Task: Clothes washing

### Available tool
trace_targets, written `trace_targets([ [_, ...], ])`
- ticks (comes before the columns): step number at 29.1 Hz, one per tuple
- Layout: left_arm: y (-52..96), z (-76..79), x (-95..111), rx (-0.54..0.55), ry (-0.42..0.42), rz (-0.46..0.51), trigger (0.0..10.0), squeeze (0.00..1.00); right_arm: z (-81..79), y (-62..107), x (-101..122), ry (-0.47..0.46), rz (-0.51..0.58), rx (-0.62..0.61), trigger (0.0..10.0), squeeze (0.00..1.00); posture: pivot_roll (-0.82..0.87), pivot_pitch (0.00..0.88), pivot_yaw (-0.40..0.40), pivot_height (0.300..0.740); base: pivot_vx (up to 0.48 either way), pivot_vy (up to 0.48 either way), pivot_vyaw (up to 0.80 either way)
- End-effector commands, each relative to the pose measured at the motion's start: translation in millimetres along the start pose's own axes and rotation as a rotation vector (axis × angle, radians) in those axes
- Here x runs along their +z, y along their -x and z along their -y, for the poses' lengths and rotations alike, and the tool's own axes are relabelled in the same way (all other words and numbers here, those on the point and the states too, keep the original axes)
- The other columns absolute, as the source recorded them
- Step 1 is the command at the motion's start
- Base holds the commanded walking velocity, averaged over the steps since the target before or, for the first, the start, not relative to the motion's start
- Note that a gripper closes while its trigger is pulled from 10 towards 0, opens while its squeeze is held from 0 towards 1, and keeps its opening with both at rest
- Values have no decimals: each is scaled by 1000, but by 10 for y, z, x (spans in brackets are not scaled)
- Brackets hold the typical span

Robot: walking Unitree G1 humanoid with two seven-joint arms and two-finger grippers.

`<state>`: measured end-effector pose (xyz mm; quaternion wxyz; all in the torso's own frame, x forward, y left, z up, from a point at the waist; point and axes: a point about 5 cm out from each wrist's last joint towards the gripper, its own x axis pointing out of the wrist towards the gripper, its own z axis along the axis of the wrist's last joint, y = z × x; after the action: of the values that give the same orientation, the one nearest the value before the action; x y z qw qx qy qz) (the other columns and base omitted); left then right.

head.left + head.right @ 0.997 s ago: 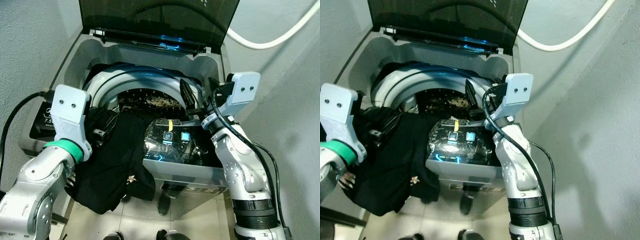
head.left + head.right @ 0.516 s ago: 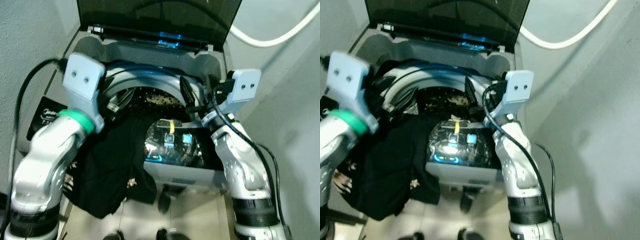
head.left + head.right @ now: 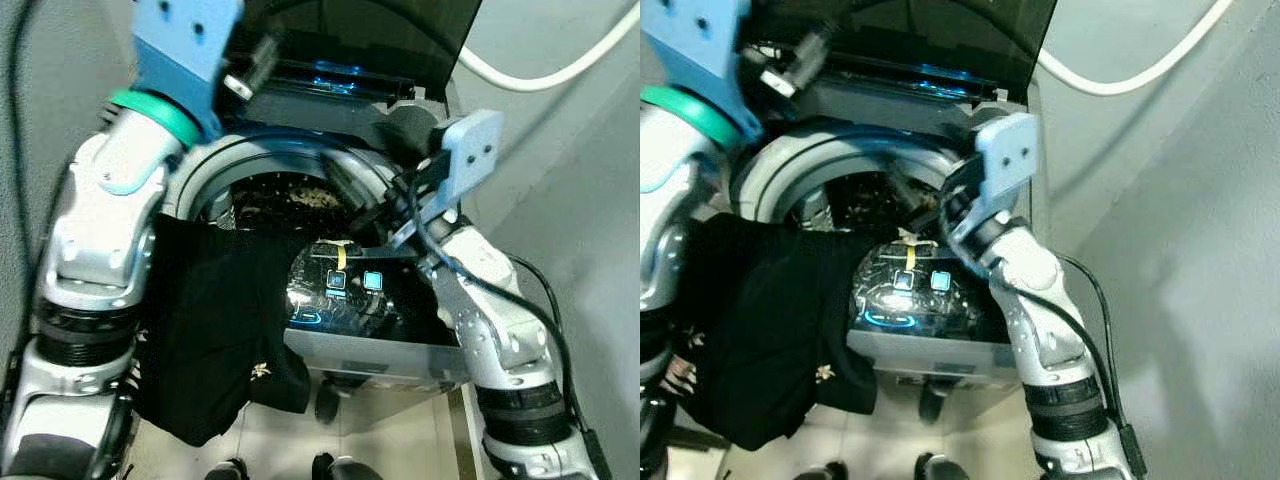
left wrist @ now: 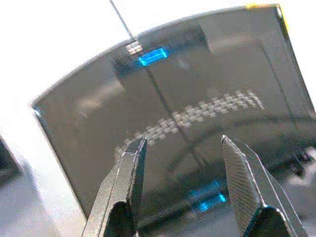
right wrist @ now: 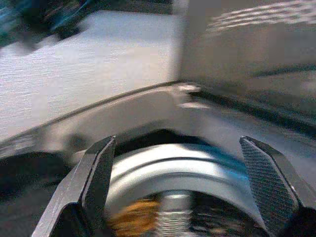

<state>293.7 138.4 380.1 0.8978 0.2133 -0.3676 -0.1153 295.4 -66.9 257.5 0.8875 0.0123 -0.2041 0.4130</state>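
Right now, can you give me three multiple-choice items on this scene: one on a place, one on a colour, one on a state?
1. Where does the black garment lie?
A. draped over the washer's front edge
B. on the lid
C. in the right gripper

2. What colour are the lit buttons on the panel?
A. red
B. blue
C. green

3. How is the lid?
A. shut
B. taken off
C. raised open

Answers:
1. A, the cloth hangs from the rim down the front.
2. B, two small squares glow blue.
3. C, the dark lid stands up behind the drum, and the left gripper, fingers apart, faces it.
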Motion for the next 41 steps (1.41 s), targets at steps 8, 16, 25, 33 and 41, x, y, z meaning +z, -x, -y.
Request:
trace_targets([
  [8,172,112,70,-6,2,33,10000,0,-138,-7,-150,-53,-35,49,10000,0,112,108,-33,740,0,0,0],
  [16,490,373,-128,-32,111,-101,10000,0,274,-60,-110,-96,50,-466,10000,0,114,106,-28,740,0,0,0],
  [25,515,342,-258,32,143,-148,10000,0,600,-9,197,84,193,-718,10000,0,111,93,-32,740,0,0,0],
  [33,539,350,-213,15,105,-133,10000,0,455,-105,151,38,168,-530,10000,0,110,90,-37,740,0,0,0],
  [41,444,72,-7,49,-101,-30,10000,0,240,-96,71,25,76,-163,10000,0,115,84,-36,740,0,0,0],
])
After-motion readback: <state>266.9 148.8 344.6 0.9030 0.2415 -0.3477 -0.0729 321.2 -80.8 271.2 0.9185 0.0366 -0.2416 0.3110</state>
